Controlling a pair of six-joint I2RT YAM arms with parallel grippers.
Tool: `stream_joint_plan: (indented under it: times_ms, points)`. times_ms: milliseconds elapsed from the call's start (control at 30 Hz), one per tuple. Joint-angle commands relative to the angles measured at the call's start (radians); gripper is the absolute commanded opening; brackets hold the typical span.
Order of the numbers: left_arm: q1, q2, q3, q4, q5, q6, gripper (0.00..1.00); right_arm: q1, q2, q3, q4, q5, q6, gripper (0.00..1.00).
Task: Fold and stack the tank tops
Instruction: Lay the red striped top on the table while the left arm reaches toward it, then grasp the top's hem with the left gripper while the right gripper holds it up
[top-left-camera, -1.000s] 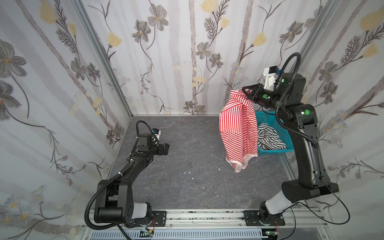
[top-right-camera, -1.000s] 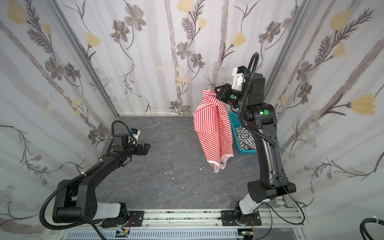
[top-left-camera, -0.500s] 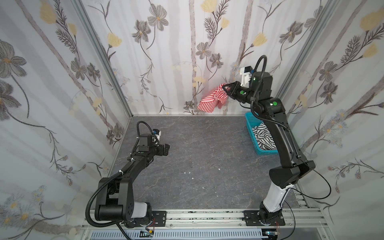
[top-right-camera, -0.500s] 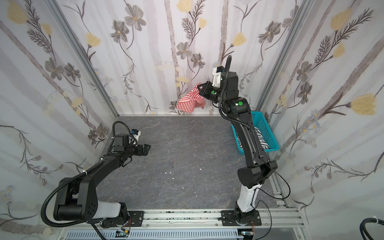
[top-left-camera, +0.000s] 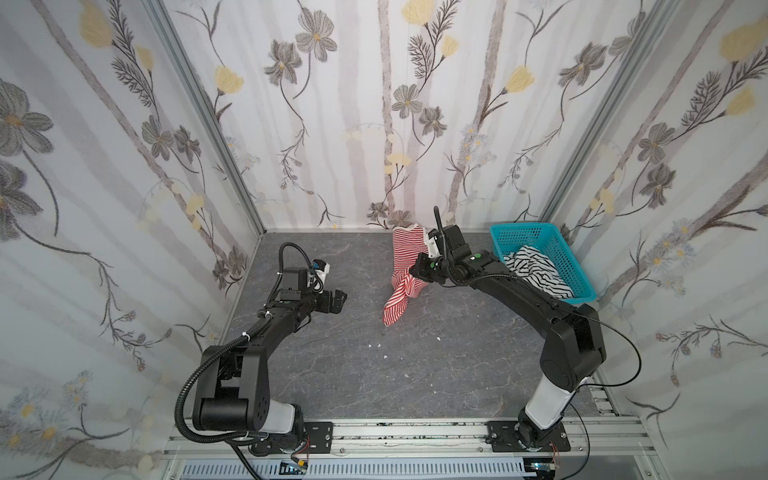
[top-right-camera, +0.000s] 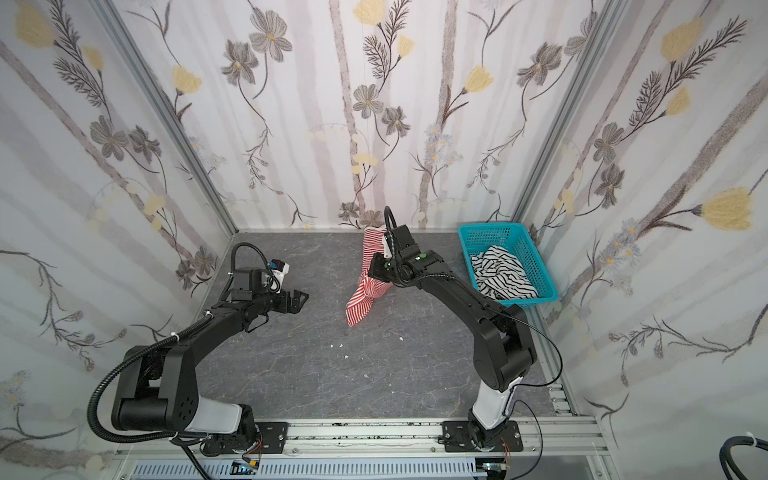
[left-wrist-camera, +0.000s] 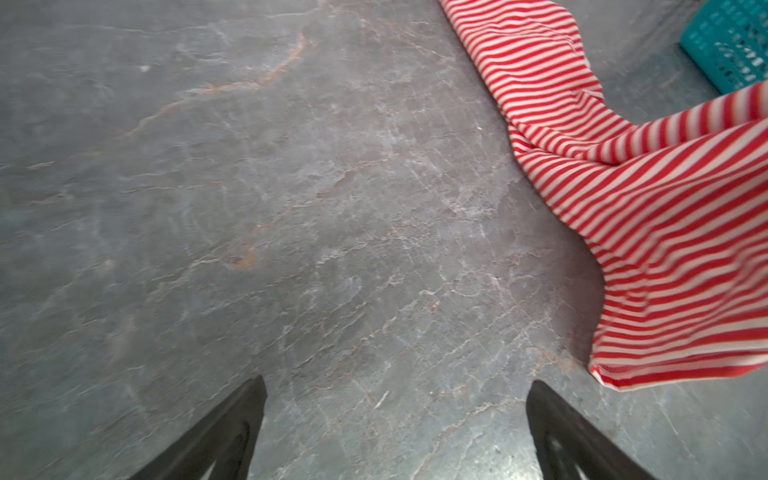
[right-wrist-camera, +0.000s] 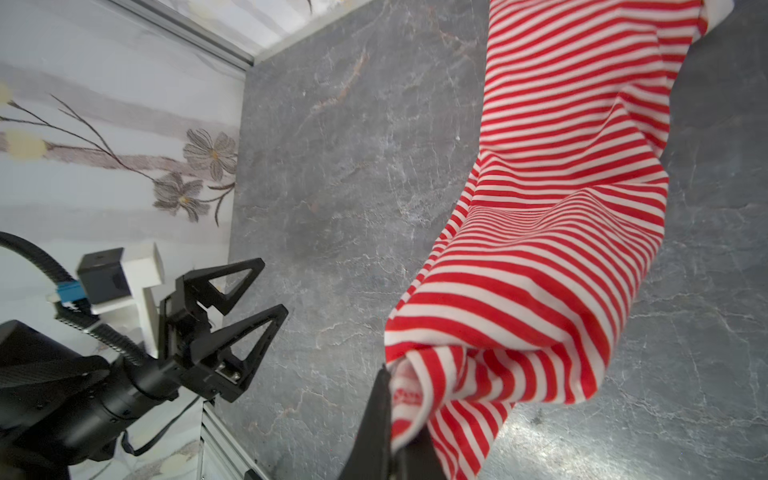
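The red-and-white tank top (top-left-camera: 402, 251) hangs pinched in the right gripper (top-left-camera: 414, 274).

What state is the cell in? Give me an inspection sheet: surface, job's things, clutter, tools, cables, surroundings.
Surface: grey stone-look tabletop, nothing folded on it.
Job's things: red-and-white tank top unfolded, bunched, gripped by the right tool; black-and-white tank top crumpled in the teal basket at the back right.
Clutter: few small white bits on the tabletop.
Tools: left tool open, empty, over the tabletop; right tool shut on the red-and-white tank top.
Cables: black corrugated hose loops by the left arm's base; thin black cable arcs off the right arm.
Surroundings: floral-papered walls on three sides; aluminium rail in front.
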Motion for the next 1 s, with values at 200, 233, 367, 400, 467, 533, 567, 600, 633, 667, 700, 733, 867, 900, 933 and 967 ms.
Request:
stream_joint_plan:
  times_ms: [200, 233, 367, 400, 467, 533, 567, 600, 633, 667, 700, 733, 867, 900, 933, 967]
  points:
    - [-0.174, 0.010, -0.007, -0.093, 0.068, 0.128, 0.97, -0.011, -0.065, -0.229, 0.017, 0.166, -0.033, 0.00]
    - [-0.197, 0.016, -0.008, -0.096, 0.051, 0.136, 0.95, -0.018, -0.077, -0.259, 0.017, 0.181, -0.031, 0.00]
    - [-0.252, 0.052, 0.009, -0.102, 0.025, 0.136, 0.87, -0.055, -0.119, -0.367, 0.041, 0.209, -0.009, 0.00]
    - [-0.259, 0.060, 0.017, -0.103, 0.026, 0.134, 0.86, -0.064, -0.131, -0.398, 0.058, 0.206, 0.003, 0.00]
    - [-0.279, 0.079, 0.030, -0.109, 0.019, 0.138, 0.84, -0.087, -0.166, -0.483, 0.120, 0.178, 0.038, 0.00]
    - [-0.305, 0.094, 0.040, -0.113, 0.007, 0.148, 0.83, -0.103, -0.196, -0.555, 0.182, 0.146, 0.067, 0.00]
    - [-0.319, 0.102, 0.045, -0.114, -0.001, 0.151, 0.82, -0.105, -0.206, -0.577, 0.197, 0.141, 0.074, 0.00]
    - [-0.333, 0.111, 0.050, -0.115, -0.005, 0.151, 0.81, -0.106, -0.209, -0.587, 0.200, 0.141, 0.075, 0.00]
    - [-0.349, 0.122, 0.056, -0.116, -0.006, 0.151, 0.80, -0.107, -0.211, -0.595, 0.199, 0.143, 0.074, 0.00]
    - [-0.365, 0.133, 0.062, -0.116, -0.006, 0.150, 0.78, -0.106, -0.212, -0.601, 0.197, 0.147, 0.073, 0.00]
    - [-0.376, 0.144, 0.068, -0.117, -0.006, 0.148, 0.76, -0.106, -0.214, -0.607, 0.197, 0.151, 0.070, 0.00]
    - [-0.390, 0.159, 0.076, -0.117, -0.006, 0.147, 0.74, -0.106, -0.213, -0.611, 0.195, 0.155, 0.067, 0.00]
    - [-0.426, 0.233, 0.118, -0.117, -0.002, 0.129, 0.64, -0.108, -0.210, -0.618, 0.197, 0.155, 0.061, 0.00]
    - [-0.432, 0.246, 0.128, -0.117, 0.004, 0.123, 0.63, -0.110, -0.211, -0.618, 0.197, 0.155, 0.061, 0.00]
    - [-0.438, 0.265, 0.139, -0.117, 0.015, 0.120, 0.61, -0.111, -0.213, -0.621, 0.200, 0.154, 0.061, 0.00]
    - [-0.444, 0.282, 0.149, -0.117, 0.024, 0.114, 0.59, -0.112, -0.214, -0.621, 0.203, 0.151, 0.062, 0.00]
